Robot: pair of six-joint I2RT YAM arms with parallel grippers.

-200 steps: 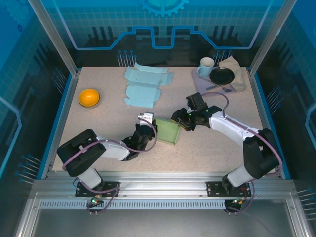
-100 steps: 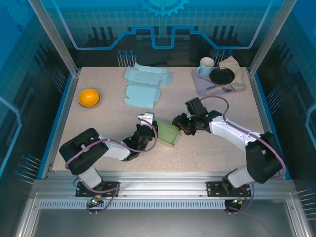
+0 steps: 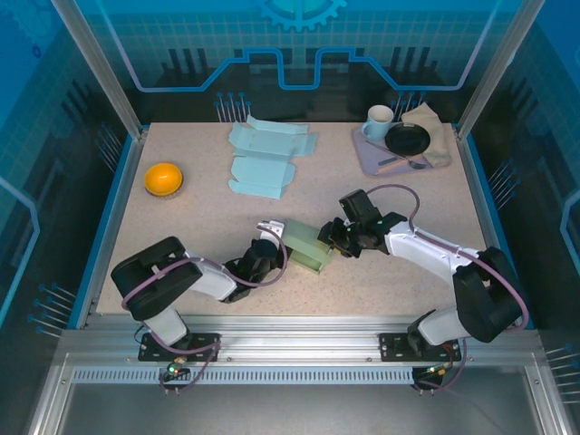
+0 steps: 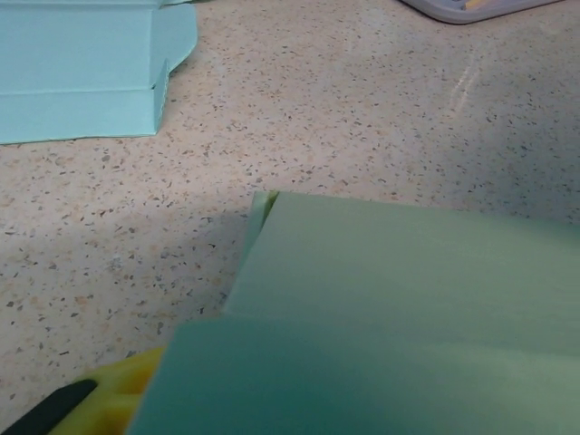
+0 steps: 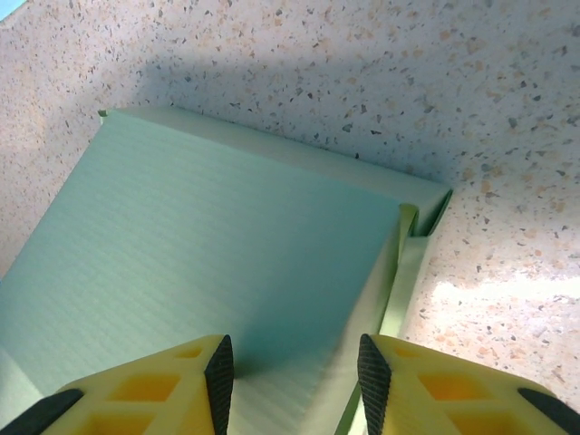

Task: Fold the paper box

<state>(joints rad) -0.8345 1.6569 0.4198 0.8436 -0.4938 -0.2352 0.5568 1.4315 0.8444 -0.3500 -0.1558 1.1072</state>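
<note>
The green paper box [image 3: 305, 245] sits on the bench [image 3: 199, 217] a little nearer than its middle, between the two arms, with a broad flat panel facing up and tilted. The left gripper [image 3: 275, 240] meets the box at its left edge. In the left wrist view the box [image 4: 399, 299] lies very close to the lens and one yellow finger [image 4: 118, 403] shows beside its lower left corner, so I cannot tell how far those jaws are open or whether they hold the box. The right gripper [image 3: 328, 237] is at the box's right edge. In the right wrist view the right gripper [image 5: 290, 362] has its jaws standing apart, and the top panel of the box [image 5: 227, 245] and its folded right edge run into the gap between the two yellow fingers [image 5: 154, 390]. It is unclear whether the pads press on the paper. A narrow side flap stands up along that right edge, just beside the right-hand finger. Well away, at the far side of the bench, flat pale blue box sheets [image 3: 263, 159] lie unfolded, and a corner of them shows in the left wrist view [image 4: 82, 82]. An orange bowl [image 3: 164, 178] sits near the left edge. At the far right corner a tray [image 3: 367, 149] carries a white mug [image 3: 379, 118] and a black bowl [image 3: 407, 139], with a beige cloth [image 3: 435, 127] partly beneath it.
</note>
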